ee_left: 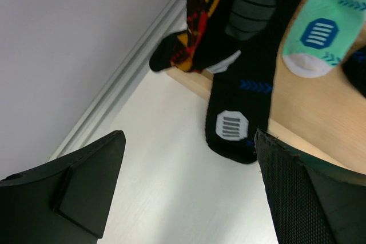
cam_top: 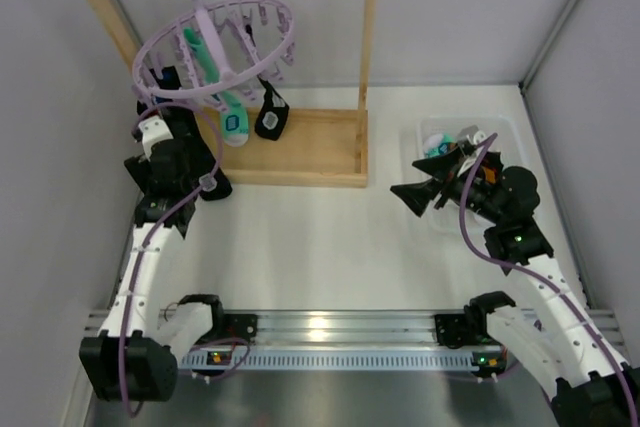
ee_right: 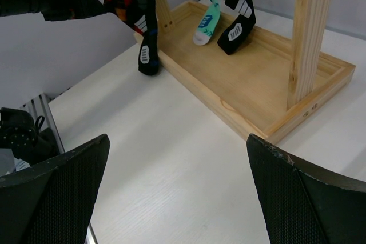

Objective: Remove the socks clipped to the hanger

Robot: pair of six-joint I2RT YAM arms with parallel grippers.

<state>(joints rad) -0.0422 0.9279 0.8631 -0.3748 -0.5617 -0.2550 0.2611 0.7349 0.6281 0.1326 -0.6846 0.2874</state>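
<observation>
While the right end effector (ee_right: 177,192) sits open and empty, the left end effector (ee_left: 191,192), equally wide and bare, faces a black sock (ee_left: 237,112) just beyond. It hangs from the hanger (cam_top: 215,52), upper left overhead; the reach seems in hand, so next advance, pinch, pull down.

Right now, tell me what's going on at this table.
Two robot arms are emptying the lavender ring hanger that hangs on a wooden rack. The left gripper is open, lined up on the toe of a hanging black sock, not gripping it. An argyle sock, a teal sock and another black sock hang from it too. The right gripper is open and empty, beside a clear bin holding some socks.
</observation>
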